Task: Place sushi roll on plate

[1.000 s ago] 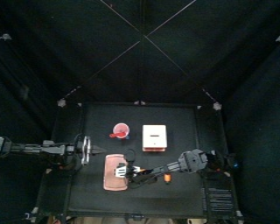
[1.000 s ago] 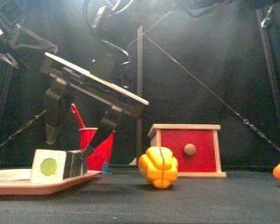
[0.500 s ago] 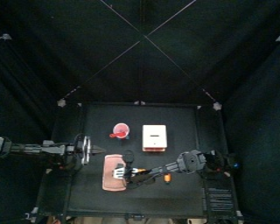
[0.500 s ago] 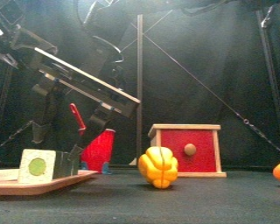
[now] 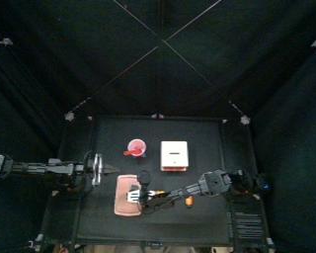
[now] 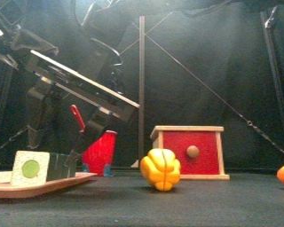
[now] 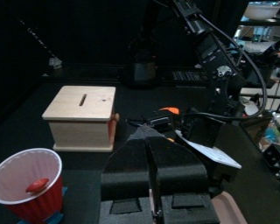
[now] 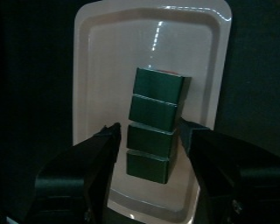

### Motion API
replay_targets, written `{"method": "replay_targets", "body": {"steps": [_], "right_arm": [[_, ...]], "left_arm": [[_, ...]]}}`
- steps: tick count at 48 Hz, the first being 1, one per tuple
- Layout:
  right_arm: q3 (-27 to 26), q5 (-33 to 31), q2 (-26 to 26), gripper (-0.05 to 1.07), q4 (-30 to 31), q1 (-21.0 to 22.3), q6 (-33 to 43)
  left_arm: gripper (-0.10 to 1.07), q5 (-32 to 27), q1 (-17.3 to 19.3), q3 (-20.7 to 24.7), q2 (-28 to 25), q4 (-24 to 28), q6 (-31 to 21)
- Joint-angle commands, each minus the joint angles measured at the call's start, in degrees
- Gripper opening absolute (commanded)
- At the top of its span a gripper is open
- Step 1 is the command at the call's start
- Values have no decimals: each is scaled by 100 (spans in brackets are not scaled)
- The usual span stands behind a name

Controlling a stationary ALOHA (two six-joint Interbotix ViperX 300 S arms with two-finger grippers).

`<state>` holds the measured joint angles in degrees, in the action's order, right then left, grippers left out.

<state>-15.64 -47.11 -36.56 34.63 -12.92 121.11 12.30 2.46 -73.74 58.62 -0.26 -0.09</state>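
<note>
Sushi roll (image 8: 154,127) lies on the plate (image 8: 101,87), at the table's front left.
Right gripper (image 8: 154,140) hangs over it, jaws spread wide either side, clamping nothing. Just beyond, the left gripper (image 7: 152,140) sits at the table's left, jaws pressed together and empty; further back, red cup (image 7: 31,179) and box (image 7: 84,114).

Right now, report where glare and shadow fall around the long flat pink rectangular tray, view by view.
Right wrist view: a white glare streak runs down the far end of the long flat pink rectangular tray, beyond the dark green segmented sushi roll.
Front view: light falls from above, leaving the tray's underside in shadow.
Top view: the black table is dim and the tray is a brighter patch.
</note>
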Motion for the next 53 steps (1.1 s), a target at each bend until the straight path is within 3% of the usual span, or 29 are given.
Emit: {"method": "replay_targets", "body": {"steps": [1,37,53], "right_arm": [[-53,-18,185,88,-26,26,-18],[439,-352,1125,88,589,-9,-18],[1266,-325,1969,88,1204,-9,-18]], "left_arm": [[-1,26,0,70,-18,-9,9],[-1,26,88,70,-18,-9,9],[-1,26,167,88,-18,-18,0]]}}
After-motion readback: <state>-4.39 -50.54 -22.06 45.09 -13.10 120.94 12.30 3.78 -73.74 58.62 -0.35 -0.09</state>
